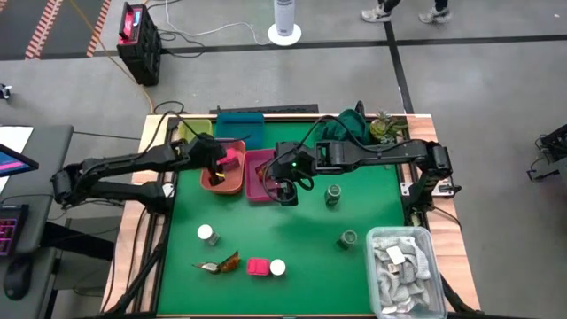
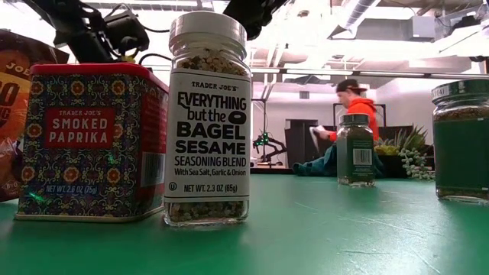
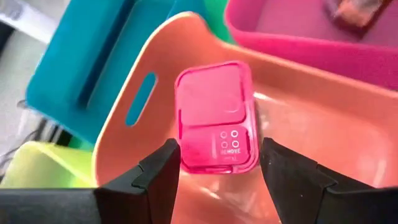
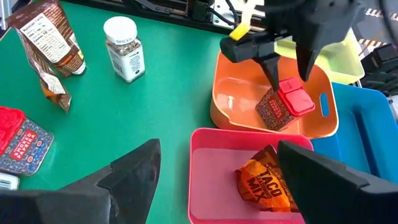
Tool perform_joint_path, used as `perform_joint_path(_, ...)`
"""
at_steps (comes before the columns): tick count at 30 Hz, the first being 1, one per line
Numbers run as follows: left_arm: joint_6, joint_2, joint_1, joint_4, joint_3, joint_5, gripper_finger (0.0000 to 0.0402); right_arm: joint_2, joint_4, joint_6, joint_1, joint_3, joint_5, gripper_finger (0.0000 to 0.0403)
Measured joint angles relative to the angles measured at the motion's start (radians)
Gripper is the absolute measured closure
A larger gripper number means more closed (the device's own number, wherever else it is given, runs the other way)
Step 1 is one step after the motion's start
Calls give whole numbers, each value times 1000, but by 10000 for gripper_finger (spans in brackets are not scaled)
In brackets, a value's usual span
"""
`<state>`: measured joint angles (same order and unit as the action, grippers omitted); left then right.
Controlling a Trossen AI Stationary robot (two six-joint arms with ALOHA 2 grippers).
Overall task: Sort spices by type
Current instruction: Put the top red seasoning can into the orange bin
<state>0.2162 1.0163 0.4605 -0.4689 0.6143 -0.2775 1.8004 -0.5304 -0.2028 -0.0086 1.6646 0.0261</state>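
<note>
Red-lidded square paprika tin (image 4: 285, 106) seen tilted inside orange plastic bin (image 4: 236, 99), centre-right of frame, between left fingers (image 3: 155, 177), clamped. Right gripper (image 1: 285, 190) spread wide, empty, above pink bin (image 4: 214, 168).

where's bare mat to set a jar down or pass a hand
Free: the green mat between the white-topped jar and the green-topped jar, and along its front edge. Crowded: the back, around the orange bin and pink bin, where both arms work.
</note>
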Motion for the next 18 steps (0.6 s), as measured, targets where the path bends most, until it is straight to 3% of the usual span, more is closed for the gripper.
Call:
perform_joint_path(11,-1,1,-19,12,-14,-143,193,0,0,-4,2,0,0,58)
perform_joint_path(18,-15,1,-19,15,-14,-155,193,0,0,0,2,0,0,58)
